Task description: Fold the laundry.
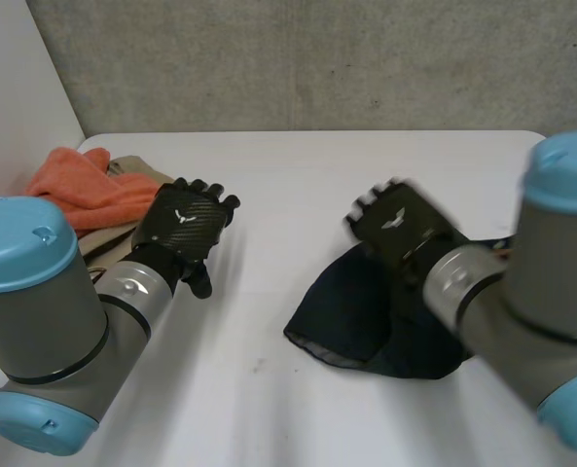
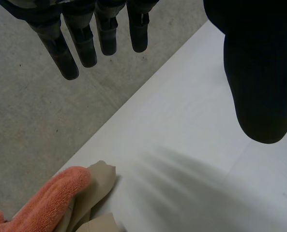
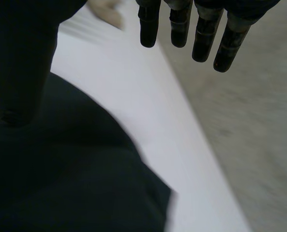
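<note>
Black fingers (image 3: 148,26) of the right hand (image 1: 400,229) are straight, slightly spread and hold nothing. The dark cloth (image 1: 351,316) lies crumpled under its palm on the white table (image 1: 298,165). The left hand (image 1: 184,226), also straight-fingered and empty, hovers well apart from the dark cloth, with an orange towel (image 1: 84,185) and a beige cloth (image 1: 132,167) beyond it. The small white mark on each hand's back is unreadable.

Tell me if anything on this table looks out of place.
Nothing spilled or damaged. The dark cloth lies rumpled, unfolded, below the right hand; the orange towel and beige cloth sit heaped at the table's far left corner.
</note>
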Action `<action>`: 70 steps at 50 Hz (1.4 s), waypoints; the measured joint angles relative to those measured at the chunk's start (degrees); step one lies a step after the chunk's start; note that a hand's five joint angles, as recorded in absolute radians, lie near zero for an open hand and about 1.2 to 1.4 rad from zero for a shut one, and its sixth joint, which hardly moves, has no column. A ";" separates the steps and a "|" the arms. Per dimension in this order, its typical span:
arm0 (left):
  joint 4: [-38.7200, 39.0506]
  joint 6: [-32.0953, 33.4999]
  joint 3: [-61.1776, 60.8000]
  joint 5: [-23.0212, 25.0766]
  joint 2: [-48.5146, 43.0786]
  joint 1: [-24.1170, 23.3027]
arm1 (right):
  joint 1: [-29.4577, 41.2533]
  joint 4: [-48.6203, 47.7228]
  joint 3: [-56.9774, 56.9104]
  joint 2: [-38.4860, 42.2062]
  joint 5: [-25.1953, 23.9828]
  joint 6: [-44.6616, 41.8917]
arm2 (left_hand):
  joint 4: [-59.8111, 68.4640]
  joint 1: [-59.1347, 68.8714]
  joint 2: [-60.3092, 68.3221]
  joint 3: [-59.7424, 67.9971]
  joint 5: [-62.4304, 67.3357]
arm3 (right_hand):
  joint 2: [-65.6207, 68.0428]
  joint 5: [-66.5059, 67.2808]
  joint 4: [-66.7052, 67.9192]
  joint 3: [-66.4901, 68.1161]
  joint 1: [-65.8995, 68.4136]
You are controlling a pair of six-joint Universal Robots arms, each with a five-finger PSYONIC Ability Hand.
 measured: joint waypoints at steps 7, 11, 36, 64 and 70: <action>0.00 -0.02 -0.03 -0.04 0.23 0.06 | 5.60 0.98 -0.78 6.32 -1.76 5.07 | 0.00 0.00 0.00 0.00 0.00 | 0.00 0.00 0.00 0.00 0.00; 0.00 -0.04 -0.05 -0.08 0.23 0.07 | 6.48 -1.28 -2.14 11.00 -3.86 7.30 | 0.00 0.00 0.00 0.00 -0.01 | 0.15 0.06 0.00 0.20 0.01; -0.09 -1.10 -0.86 0.30 1.17 0.93 | 6.36 -3.95 -9.17 23.17 -9.69 0.86 | -0.03 0.00 0.00 0.00 -0.02 | 19.91 17.52 18.86 20.38 16.30; 0.23 -1.16 -0.64 0.29 6.22 4.95 | 5.94 -10.91 -22.21 14.77 -9.35 15.54 | -0.55 0.00 -0.22 -0.63 -0.01 | 54.57 52.25 54.75 55.51 45.00; 0.40 -1.79 -0.02 0.22 8.41 6.41 | 4.19 -18.08 -24.23 6.40 -8.74 24.14 | -0.55 0.00 -0.35 -0.64 -0.01 | 54.57 53.50 54.75 55.51 45.97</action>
